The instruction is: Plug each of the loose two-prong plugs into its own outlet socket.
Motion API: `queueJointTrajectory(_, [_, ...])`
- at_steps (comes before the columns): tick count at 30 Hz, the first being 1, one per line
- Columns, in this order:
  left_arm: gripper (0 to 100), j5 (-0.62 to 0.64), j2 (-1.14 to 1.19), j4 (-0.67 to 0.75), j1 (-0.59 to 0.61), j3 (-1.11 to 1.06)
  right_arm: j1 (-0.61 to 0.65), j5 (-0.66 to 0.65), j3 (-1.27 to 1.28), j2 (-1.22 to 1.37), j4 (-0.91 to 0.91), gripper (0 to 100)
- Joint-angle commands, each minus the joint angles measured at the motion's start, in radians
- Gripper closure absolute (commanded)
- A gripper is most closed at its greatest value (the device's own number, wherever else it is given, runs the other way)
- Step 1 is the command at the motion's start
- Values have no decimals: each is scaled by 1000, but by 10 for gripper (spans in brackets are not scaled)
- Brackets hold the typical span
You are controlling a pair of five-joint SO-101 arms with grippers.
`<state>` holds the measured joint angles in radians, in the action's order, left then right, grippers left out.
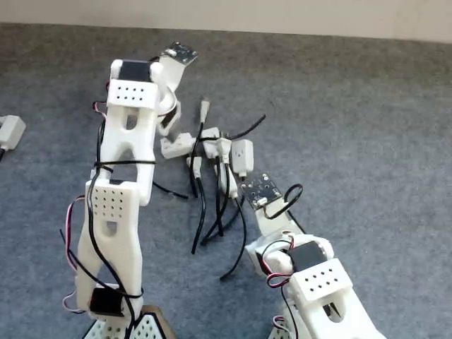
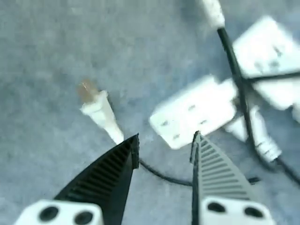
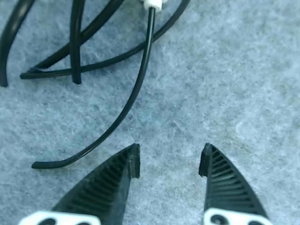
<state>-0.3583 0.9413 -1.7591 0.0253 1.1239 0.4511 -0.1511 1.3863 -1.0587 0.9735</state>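
Plug (image 2: 101, 115), white, lies just beside the outlet socket (image 2: 194, 115) but apart from it, right past the tips of the left gripper (image 2: 166, 138), which is spread and empty. Its long axis slants, prongs aimed away from the socket, so a turn looks needed. That arm is nearer. Beyond the socket, a second socket block (image 2: 267, 47) is crossed by a black cable (image 2: 234, 65). Well apart from the socket, the right gripper (image 3: 170, 149) hangs spread over carpet (image 3: 225, 84). Prong detail is blurred.
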Motion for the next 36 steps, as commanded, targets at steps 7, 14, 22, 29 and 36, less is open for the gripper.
queueJointTrajectory(7, [787, -196, -47, -23, 30, -8, -5, -3, -7, -19, -13, 793])
queueJointTrajectory(14, [698, -348, -38, 49, 15, 97, -5, -3, -7, -19, -13, 793])
queueJointTrajectory(22, [696, -499, -38, 203, -8, -102, -5, -5, -7, -19, -13, 793])
queueJointTrajectory(29, [698, -542, -38, 242, -74, -173, -5, -5, -7, -19, -13, 793])
queueJointTrajectory(36, [752, -535, -39, 233, -96, -197, -5, -5, -7, -19, -13, 793])
